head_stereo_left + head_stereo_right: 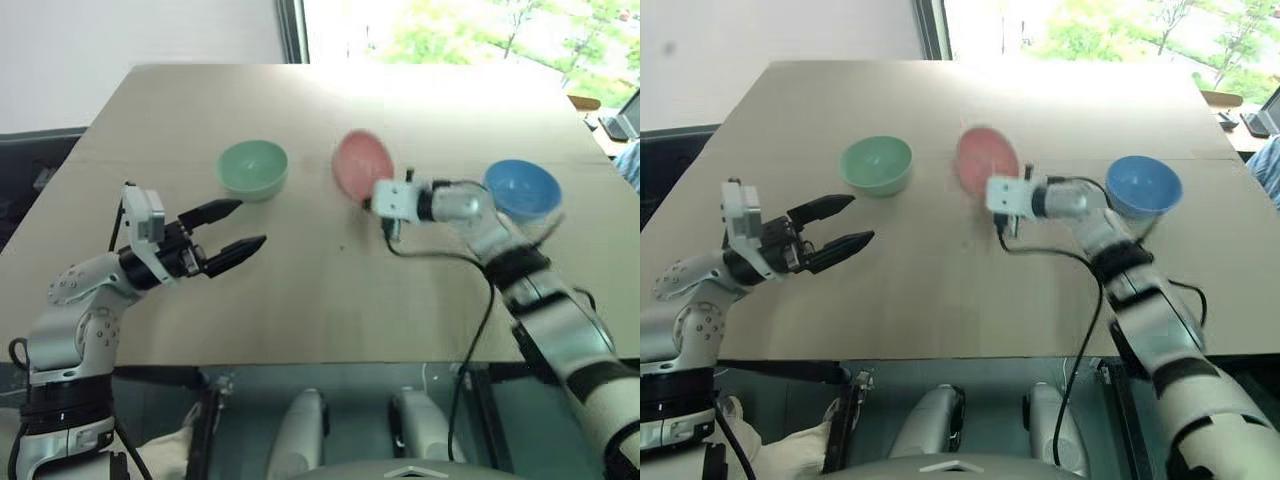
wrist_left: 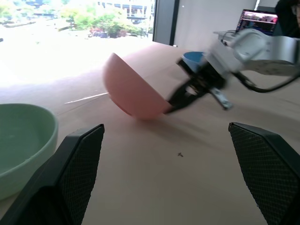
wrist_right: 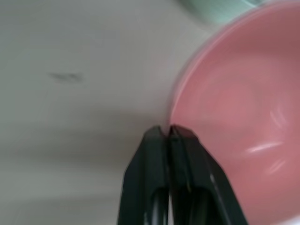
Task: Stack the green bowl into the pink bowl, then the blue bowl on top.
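Fingers of the left gripper (image 1: 238, 227) stand spread wide and hold nothing, hovering near the green bowl (image 1: 253, 167), which sits upright on the table (image 1: 300, 300). Further out, the right gripper (image 2: 174, 105) has its fingers pinched flat together at the pink bowl's (image 1: 361, 165) rim; the bowl is tipped up on edge, and it likely slipped out and could roll away. Beyond the right arm, the blue bowl (image 1: 522, 188) rests upright.
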`<state>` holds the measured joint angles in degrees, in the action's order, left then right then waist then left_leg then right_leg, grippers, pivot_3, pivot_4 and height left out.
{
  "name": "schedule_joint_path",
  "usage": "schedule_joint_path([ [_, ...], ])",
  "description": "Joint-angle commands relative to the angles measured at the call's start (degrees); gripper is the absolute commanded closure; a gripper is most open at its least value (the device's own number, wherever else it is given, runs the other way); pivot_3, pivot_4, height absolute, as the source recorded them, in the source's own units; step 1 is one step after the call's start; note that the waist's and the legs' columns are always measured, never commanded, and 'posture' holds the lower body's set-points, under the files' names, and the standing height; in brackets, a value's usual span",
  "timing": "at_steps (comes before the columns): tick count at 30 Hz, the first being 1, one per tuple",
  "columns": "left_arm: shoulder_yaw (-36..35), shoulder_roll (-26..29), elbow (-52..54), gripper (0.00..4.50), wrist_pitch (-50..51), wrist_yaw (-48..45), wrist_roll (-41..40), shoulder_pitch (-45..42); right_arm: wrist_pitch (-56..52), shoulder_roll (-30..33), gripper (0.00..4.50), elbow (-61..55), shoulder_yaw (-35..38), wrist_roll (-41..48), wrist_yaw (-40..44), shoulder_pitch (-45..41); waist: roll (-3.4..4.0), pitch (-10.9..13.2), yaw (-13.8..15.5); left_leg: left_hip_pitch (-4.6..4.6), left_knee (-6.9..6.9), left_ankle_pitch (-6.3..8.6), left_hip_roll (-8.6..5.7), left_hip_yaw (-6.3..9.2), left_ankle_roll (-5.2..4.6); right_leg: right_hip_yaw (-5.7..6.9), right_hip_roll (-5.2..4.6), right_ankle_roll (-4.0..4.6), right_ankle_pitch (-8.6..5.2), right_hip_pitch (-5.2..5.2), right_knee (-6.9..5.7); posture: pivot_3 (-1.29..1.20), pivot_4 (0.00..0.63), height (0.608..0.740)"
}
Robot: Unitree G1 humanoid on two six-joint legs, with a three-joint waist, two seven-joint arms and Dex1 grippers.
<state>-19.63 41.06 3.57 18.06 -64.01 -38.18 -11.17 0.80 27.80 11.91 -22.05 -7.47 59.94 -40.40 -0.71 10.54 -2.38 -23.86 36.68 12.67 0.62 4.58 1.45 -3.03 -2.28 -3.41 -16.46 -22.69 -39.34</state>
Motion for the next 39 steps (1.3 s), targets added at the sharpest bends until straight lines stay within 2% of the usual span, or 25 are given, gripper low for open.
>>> schedule_joint_path([
  [1, 0.64, -0.25, 0.70, 0.00, -1.35, -0.53, 0.19, -1.08, -17.16, 5.62, 4.48, -21.59, -1.74, 0.76, 6.92, 5.57, -0.07, -0.05, -0.09, 0.06, 0.01, 0.00, 0.02, -0.06, 0.00, 0.00, 0.04, 0.00, 0.00, 0.02, -0.04, 0.00, 0.150, 0.740],
  [4, 1.69, -0.58, 1.37, 0.00, -1.08, -0.81, 0.10, -1.37, -24.44, 6.91, 4.48, -26.12, -2.76, -1.78, 5.77, 6.42, -0.12, -0.08, -0.21, 0.23, 0.04, 0.00, 0.13, -0.10, 0.00, 0.02, 0.18, 0.00, -0.01, 0.09, -0.24, 0.00, 0.150, 0.740],
  [7, 2.32, -0.39, 1.01, 0.00, -1.06, -1.24, 0.23, -1.86, -29.64, 6.63, 3.43, -27.26, -3.50, -2.42, 5.22, 5.85, -0.15, -0.10, -0.06, 0.29, 0.16, 0.00, 0.14, -0.11, 0.01, 0.01, 0.22, 0.01, -0.02, 0.11, -0.42, 0.00, 0.150, 0.740],
  [9, 2.47, -0.29, 0.54, 0.00, -1.07, -1.49, 0.35, -2.25, -31.59, 6.82, 2.61, -27.67, -3.97, -3.06, 4.86, 5.51, -0.15, -0.10, -0.01, 0.17, 0.28, 0.00, 0.12, -0.10, 0.01, 0.02, 0.21, 0.01, -0.02, 0.07, -0.42, 0.00, 0.150, 0.740],
  [10, 2.55, -0.27, 0.23, 0.00, -1.09, -1.60, 0.44, -2.49, -32.22, 6.86, 2.05, -27.74, -4.11, -3.29, 4.61, 5.33, -0.15, -0.10, 0.00, 0.12, 0.33, 0.00, 0.12, -0.10, 0.01, 0.02, 0.20, 0.01, -0.01, 0.05, -0.40, 0.00, 0.150, 0.740],
  [12, 2.68, -0.29, 0.12, 0.00, -0.88, -1.62, 0.43, -2.84, -32.81, 7.13, 1.35, -28.39, -3.81, -3.73, 3.85, 5.34, -0.15, -0.10, 0.06, 0.08, 0.37, 0.00, 0.09, -0.10, 0.01, 0.02, 0.16, 0.01, -0.01, 0.05, -0.38, 0.00, 0.150, 0.740],
  [14, 2.89, -0.42, 0.18, 0.00, -0.79, -1.71, 0.47, -2.92, -32.31, 6.01, 0.51, -29.02, -1.87, -4.18, 0.14, 5.87, -0.15, -0.10, 0.05, 0.06, 0.38, 0.00, 0.08, -0.11, 0.00, 0.02, 0.15, 0.01, -0.01, 0.05, -0.36, 0.00, 0.150, 0.740],
  [16, 3.16, -0.53, 0.68, 0.00, -0.57, -1.49, 0.50, -2.83, -36.23, 4.27, 0.04, -31.76, 2.02, -1.36, -1.99, 6.54, -0.15, -0.09, 0.01, 0.06, 0.38, 0.00, 0.08, -0.09, 0.01, 0.03, 0.16, 0.01, -0.01, 0.05, -0.37, 0.00, 0.150, 0.740],
  [21, 3.78, -0.87, 1.35, 0.00, -0.23, -0.26, 0.59, -3.17, -43.75, 2.74, 0.04, -39.86, 11.83, 7.80, -2.94, 9.31, -0.16, -0.09, 0.18, 0.03, 0.37, 0.00, 0.09, -0.04, 0.00, 0.06, 0.16, 0.01, -0.01, 0.06, -0.35, 0.00, 0.150, 0.740],
  [24, 4.39, -1.56, 1.70, 0.00, -0.32, 0.67, 1.02, -2.78, -50.92, 1.76, 0.04, -45.59, 24.86, 16.35, -4.17, 12.57, -0.16, -0.09, 0.40, 0.03, 0.37, 0.00, 0.07, -0.02, 0.00, 0.09, 0.14, 0.01, -0.01, 0.09, -0.34, 0.00, 0.150, 0.740],
  [26, 4.40, -1.48, 1.45, 0.00, -0.38, 0.47, 1.06, -2.80, -51.12, 3.91, 0.04, -44.41, 28.66, 16.36, -6.39, 14.26, -0.16, -0.10, 0.38, 0.02, 0.38, 0.00, 0.07, -0.01, 0.00, 0.09, 0.14, 0.01, -0.01, 0.10, -0.33, 0.00, 0.150, 0.740],
  [31, 4.19, -0.81, -1.92, 0.00, -0.63, 2.87, 3.45, -5.80, -44.03, 10.69, 0.04, -34.41, 30.96, 10.13, -14.03, 17.42, -0.16, -0.10, 0.37, 0.10, 0.37, 0.00, 0.06, -0.08, 0.00, 0.07, 0.14, 0.01, -0.02, 0.12, -0.36, 0.00, 0.150, 0.740],
  [33, 4.78, -0.53, -2.72, 0.00, -1.03, 6.47, 6.89, -7.74, -41.95, 10.63, 0.04, -31.34, 32.54, 11.36, -15.56, 18.17, -0.16, -0.09, 0.28, 0.10, 0.37, 0.00, 0.07, -0.09, 0.00, 0.05, 0.15, 0.01, -0.02, 0.11, -0.37, 0.00, 0.150, 0.740],
  [37, 9.78, 1.66, -1.96, 0.00, -1.71, 20.23, 22.85, -12.13, -35.47, 7.71, 0.04, -34.50, 36.56, 21.47, -10.16, 21.82, -0.18, -0.07, -0.02, 0.08, 0.32, 0.00, 0.08, -0.13, 0.00, -0.02, 0.17, 0.00, -0.01, 0.06, -0.35, 0.00, 0.150, 0.740],
  [39, 13.16, 3.70, -1.94, 0.00, 0.22, 20.47, 26.47, -15.98, -36.60, 7.02, 0.04, -36.76, 37.35, 26.65, -8.19, 22.81, -0.18, -0.06, -0.03, 0.06, 0.30, 0.00, 0.08, -0.13, 0.00, -0.02, 0.18, 0.00, -0.01, 0.05, -0.34, 0.00, 0.150, 0.740],
])
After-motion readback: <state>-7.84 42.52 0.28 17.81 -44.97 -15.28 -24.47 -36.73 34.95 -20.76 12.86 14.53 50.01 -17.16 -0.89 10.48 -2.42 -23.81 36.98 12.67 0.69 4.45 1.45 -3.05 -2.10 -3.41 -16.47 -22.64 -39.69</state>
